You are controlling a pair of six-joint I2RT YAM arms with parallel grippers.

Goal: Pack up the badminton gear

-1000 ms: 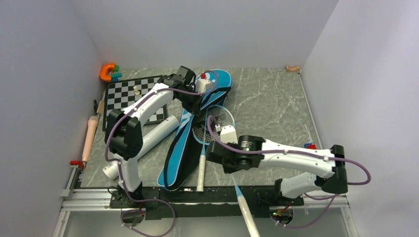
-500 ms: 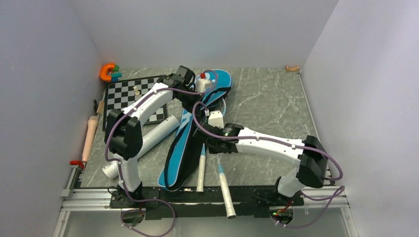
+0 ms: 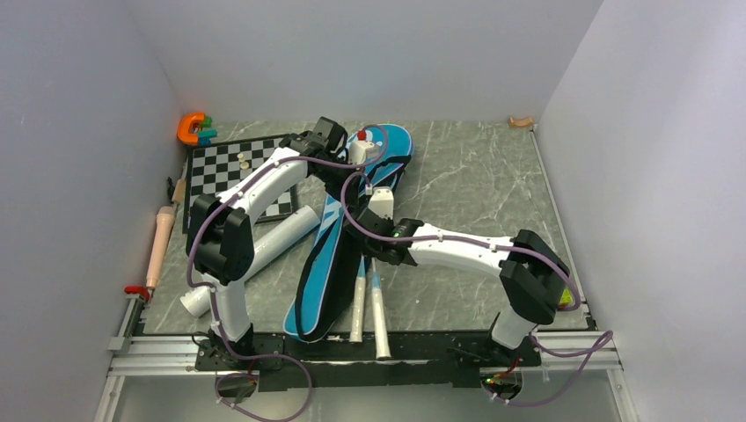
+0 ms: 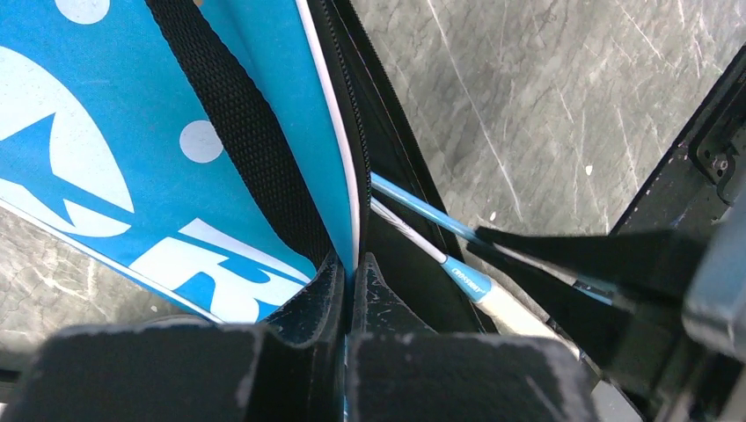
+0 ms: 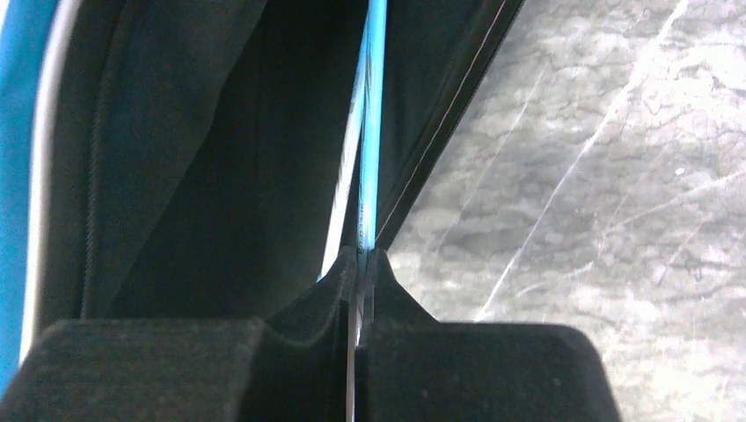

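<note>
Tightly, right tool (image 5: 359, 259) around racket frame (image 5: 376, 88).

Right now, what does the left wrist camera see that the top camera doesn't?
Only the left wrist view shows the left gripper pinching the bag's edge, with a racket's thin shaft going inside the opening. Only the top view shows the chessboard, tube and rolling pin. Both show the blue bag and the grey table.

The racket bag (image 3: 321, 264) lies slantwise in the middle of the table (image 3: 475, 185). Two rackets (image 3: 380, 312) run into its right-hand opening, handles side by side. Left of the bag lies the tube (image 3: 264, 251), the chessboard (image 3: 224, 171) behind it, the rolling pin (image 3: 159, 246) farthest left
</note>
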